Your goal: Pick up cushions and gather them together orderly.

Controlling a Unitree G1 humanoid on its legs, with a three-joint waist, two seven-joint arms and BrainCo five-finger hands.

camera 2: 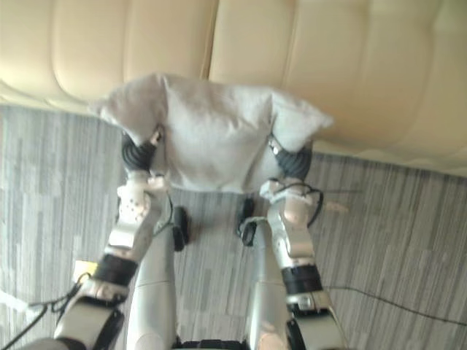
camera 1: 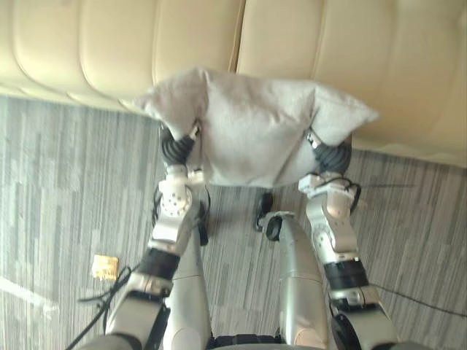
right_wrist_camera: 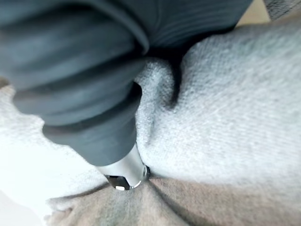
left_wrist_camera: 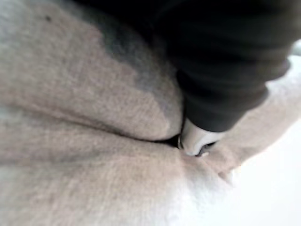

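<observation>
Cream sofa (camera 1: pixel 109 44) upholstery runs across the back of the scene, with grey striped carpet (camera 1: pixel 58 182) in front of it. On the carpet to our left lies a small yellow object (camera 1: pixel 104 267), well apart from the work. Our left hand (camera 1: pixel 175 149) is buried in the left side of a grey cushion (camera 1: pixel 255 131). Fabric folds over it, and its fingers are closing on the cloth. The cushion hangs between both hands, clear of the carpet and just before the sofa's front, its corners flaring out past each wrist. Our right hand (camera 1: pixel 334 154) is sunk into the right side likewise, and it clasps the cloth too. We judge the cushion light, soft and yielding. It dents rather than resists, so it is best taken from both sides near the middle and squeezed inward evenly, lest it sag or slip out.
</observation>
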